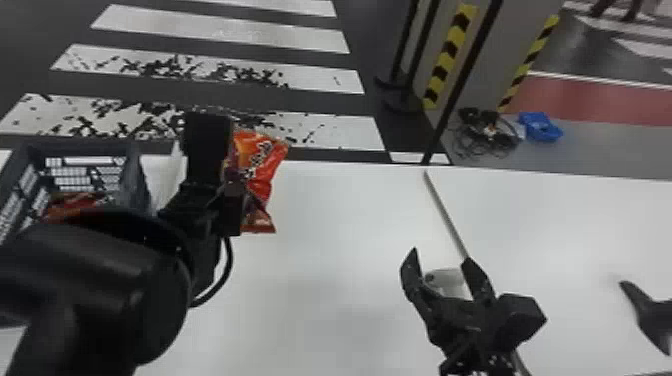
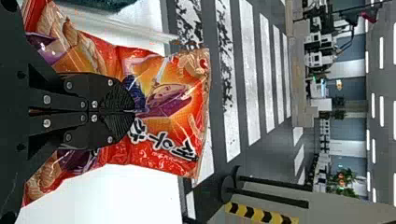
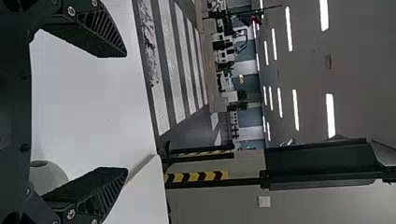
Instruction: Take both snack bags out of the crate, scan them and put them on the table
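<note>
Left gripper [image 1: 231,200] clamped on a snack bag [image 1: 257,167], right gripper [image 1: 441,256] wide apart.
The red-and-orange bag is pinched at its middle between the left fingers, to the right of the crate [image 1: 136,175] in the head view, overlapping the far edge of the white table [image 1: 325,250] — the other bag [image 1: 82,200] lies inside the crate. The right gripper is above the table, its fingers spread — a pale, rounded thing [image 1: 445,281] shows between them, too hidden to name. A black thing [image 1: 652,312] is at the head view's right edge.
</note>
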Controlling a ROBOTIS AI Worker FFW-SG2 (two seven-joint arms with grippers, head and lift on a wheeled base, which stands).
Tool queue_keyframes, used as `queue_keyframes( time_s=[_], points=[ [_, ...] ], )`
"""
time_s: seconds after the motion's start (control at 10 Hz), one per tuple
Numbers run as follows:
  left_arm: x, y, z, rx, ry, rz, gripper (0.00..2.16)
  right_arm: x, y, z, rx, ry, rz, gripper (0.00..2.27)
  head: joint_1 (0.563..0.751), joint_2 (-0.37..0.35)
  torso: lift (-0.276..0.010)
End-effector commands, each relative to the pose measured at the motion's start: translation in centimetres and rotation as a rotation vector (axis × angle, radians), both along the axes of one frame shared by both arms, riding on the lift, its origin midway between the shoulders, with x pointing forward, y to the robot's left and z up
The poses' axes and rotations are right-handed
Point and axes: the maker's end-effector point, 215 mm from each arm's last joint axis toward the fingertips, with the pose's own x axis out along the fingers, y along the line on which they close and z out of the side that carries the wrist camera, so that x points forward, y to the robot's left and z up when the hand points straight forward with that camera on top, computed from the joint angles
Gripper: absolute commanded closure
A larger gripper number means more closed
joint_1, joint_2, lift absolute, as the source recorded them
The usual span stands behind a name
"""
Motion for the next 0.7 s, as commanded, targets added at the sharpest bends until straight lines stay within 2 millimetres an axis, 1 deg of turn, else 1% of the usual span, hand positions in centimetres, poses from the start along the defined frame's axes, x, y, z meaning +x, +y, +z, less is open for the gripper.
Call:
queue_keyframes(
  time_s=[0.0, 0.1, 0.2, 0.3, 0.6],
  points=[
    [-1.5, -3.5, -1.9, -0.044, 0.0, -0.03, 2.14, 0.2, 0.0, 0.2, 0.0, -0.005, -0.002, 0.12, 0.695, -0.244, -0.095],
    [-2.5, -4.8, -3.5, -0.067, 0.016, -0.035, 2.14, 0.3, 0.1, 0.2, 0.001, -0.005, 0.0, 0.12, 0.695, -0.268, -0.095],
    [-3.6, -5.6, -5.1, -0.096, 0.041, -0.029, 2.14, 0.3, 0.0, 0.2, 0.0, -0.005, -0.001, 0.12, 0.695, -0.291, -0.095],
    [-4.4, -5.7, -6.2, -0.118, 0.056, -0.013, 2.14, 0.3, 0.0, 0.3, 0.0, -0.006, -0.001, 0.12, 0.695, -0.301, -0.095],
    [-5.8, -7.1, -7.7, -0.258, 0.078, 0.03, 2.14, 0.4, 0.3, 0.3, 0.002, -0.007, 0.002, 0.12, 0.695, -0.33, -0.095]
  ],
)
